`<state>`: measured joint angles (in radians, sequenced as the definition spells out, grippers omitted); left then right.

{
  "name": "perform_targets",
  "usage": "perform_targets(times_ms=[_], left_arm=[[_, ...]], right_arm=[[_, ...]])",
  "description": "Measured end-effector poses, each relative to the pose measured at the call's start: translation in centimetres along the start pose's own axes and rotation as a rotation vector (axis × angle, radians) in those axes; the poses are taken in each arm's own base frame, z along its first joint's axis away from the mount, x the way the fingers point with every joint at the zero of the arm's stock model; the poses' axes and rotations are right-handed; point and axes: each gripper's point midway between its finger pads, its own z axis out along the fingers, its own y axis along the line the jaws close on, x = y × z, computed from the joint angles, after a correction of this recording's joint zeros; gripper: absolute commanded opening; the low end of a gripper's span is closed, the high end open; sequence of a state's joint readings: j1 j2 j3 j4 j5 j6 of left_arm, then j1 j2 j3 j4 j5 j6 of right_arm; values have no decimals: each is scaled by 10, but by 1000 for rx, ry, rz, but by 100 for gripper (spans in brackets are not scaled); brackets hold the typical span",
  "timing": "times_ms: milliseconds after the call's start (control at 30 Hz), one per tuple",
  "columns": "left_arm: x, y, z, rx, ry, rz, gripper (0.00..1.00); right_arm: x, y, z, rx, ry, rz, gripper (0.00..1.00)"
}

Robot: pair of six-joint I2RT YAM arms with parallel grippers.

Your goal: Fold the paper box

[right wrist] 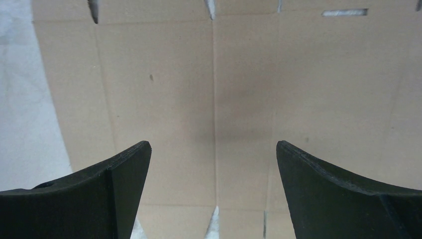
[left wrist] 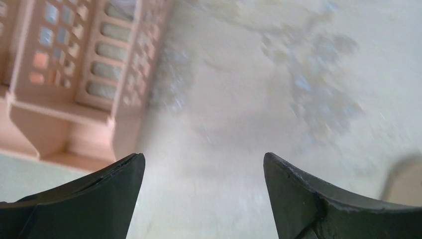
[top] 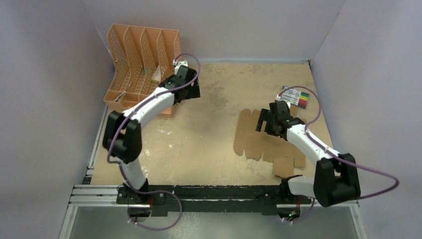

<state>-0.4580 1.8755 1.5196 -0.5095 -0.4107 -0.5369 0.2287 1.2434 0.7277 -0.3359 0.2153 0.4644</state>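
Note:
The paper box (top: 251, 138) lies unfolded on the table's right half, a flat brown cardboard sheet with flaps along its edges. My right gripper (top: 263, 121) hovers over its upper part, jaws wide open and empty. In the right wrist view the creased sheet (right wrist: 214, 99) fills the picture under the open gripper (right wrist: 213, 149). My left gripper (top: 193, 88) hangs open and empty at the back left, beside the organizer. Its wrist view is blurred, with bare tabletop between the fingers of the gripper (left wrist: 204, 162).
A peach-orange slotted file organizer (top: 137, 64) stands at the back left, also seen as an organizer corner (left wrist: 74, 74) by the left wrist. A pack of coloured markers (top: 295, 96) lies at the back right. White walls close in the worn tabletop (top: 199, 134).

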Motion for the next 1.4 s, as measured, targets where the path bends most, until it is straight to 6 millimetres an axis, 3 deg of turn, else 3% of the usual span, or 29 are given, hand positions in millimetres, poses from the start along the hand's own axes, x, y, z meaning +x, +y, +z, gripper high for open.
perform_targets(times_ms=[33, 167, 333, 433, 600, 867, 967, 1067, 1233, 1300, 1400], left_arm=[[4, -2, -23, 52, -12, -2, 90], [33, -10, -69, 175, -7, 14, 90], [84, 29, -93, 167, 63, -3, 90], [97, 45, -105, 159, 76, -13, 90], [93, 54, -126, 170, 47, -33, 90], [107, 53, -129, 194, 89, -56, 89], [112, 45, -127, 216, 111, -50, 89], [119, 33, -123, 243, 139, -33, 88], [135, 5, -106, 283, 203, 17, 85], [141, -6, -99, 299, 225, 30, 84], [154, -23, -88, 330, 269, 51, 83]], right_arm=[[2, 0, 4, 4, 12, -1, 99], [13, 6, 22, 3, 63, -5, 99], [27, 22, 35, -24, 103, -38, 99], [34, 37, 38, -51, 114, -77, 99], [40, 83, 36, -172, 97, -152, 99], [79, 196, 12, -425, 148, -372, 99], [96, 213, -5, -481, 177, -426, 99], [90, 207, -26, -483, 165, -427, 99], [40, 176, -61, -442, 1, -301, 99], [31, 155, -62, -407, -29, -232, 99], [39, 114, -45, -309, -6, -151, 99]])
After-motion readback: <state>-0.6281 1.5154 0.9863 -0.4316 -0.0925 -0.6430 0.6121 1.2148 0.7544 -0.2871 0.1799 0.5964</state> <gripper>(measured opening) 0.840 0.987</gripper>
